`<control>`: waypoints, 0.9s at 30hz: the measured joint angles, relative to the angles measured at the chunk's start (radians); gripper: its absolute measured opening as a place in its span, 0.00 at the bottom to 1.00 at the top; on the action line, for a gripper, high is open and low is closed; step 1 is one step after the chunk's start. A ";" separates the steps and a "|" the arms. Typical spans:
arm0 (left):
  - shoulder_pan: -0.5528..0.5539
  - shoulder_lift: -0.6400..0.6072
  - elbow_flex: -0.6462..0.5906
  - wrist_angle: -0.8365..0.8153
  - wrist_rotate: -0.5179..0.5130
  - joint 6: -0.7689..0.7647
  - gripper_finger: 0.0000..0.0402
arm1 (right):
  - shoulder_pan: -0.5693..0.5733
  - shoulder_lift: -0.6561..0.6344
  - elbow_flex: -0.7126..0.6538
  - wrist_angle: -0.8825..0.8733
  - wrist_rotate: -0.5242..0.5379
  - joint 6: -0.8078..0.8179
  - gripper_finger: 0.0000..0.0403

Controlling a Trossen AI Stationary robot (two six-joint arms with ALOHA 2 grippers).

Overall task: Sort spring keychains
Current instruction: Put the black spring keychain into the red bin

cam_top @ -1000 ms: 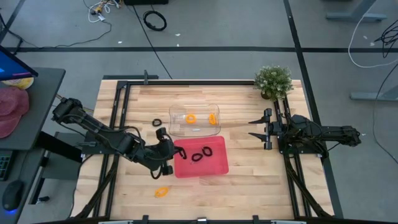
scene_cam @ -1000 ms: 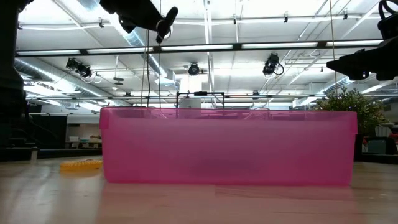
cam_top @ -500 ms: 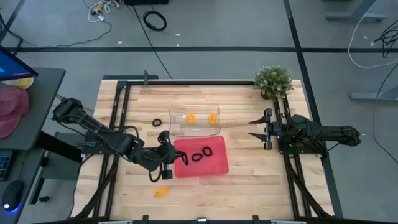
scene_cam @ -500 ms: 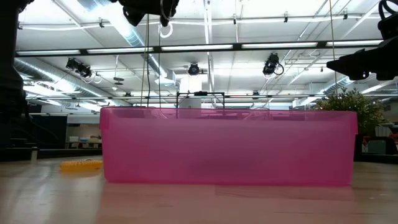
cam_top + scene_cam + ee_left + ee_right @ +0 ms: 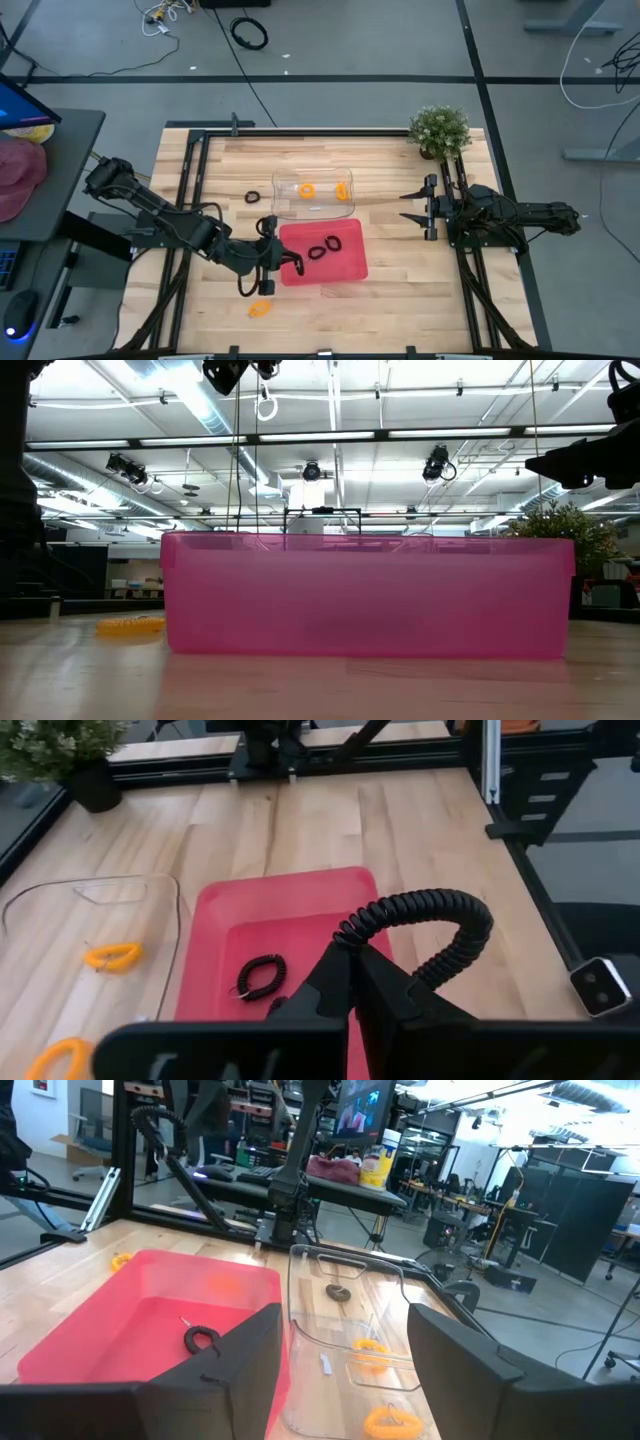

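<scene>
My left gripper is over the left rim of the red tray and is shut on a black spring keychain. In the low view that keychain hangs high above the pink tray wall. Two black keychains lie in the red tray. Two orange ones lie in the clear tray. Another black one and an orange one lie on the table. My right gripper waits open at the table's right side, touching nothing. My left gripper pinches the black keychain between its two shut fingers, on one stretch of the coil. The rest of the loop arcs out past the fingertips. The keychain is lifted clear above the red tray's floor.
A potted plant stands at the far right corner. Black frame rails run along the table's left and right sides. Bare wood lies between the trays and my right arm.
My left gripper, still shut on the black keychain, has moved toward the table's near edge and a little right, along the red tray's left rim. The keychain has travelled with it, clear of the table.
</scene>
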 joint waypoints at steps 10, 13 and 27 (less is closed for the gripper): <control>0.000 0.000 0.000 0.091 0.066 0.065 0.01 | 0.000 0.000 0.000 0.000 0.000 0.000 0.55; 0.000 0.000 0.000 0.116 0.067 0.082 0.01 | 0.000 0.000 0.000 0.000 0.000 0.000 0.55; 0.096 -0.004 -0.163 0.449 0.192 0.143 0.01 | 0.000 0.000 0.000 0.000 0.000 0.000 0.55</control>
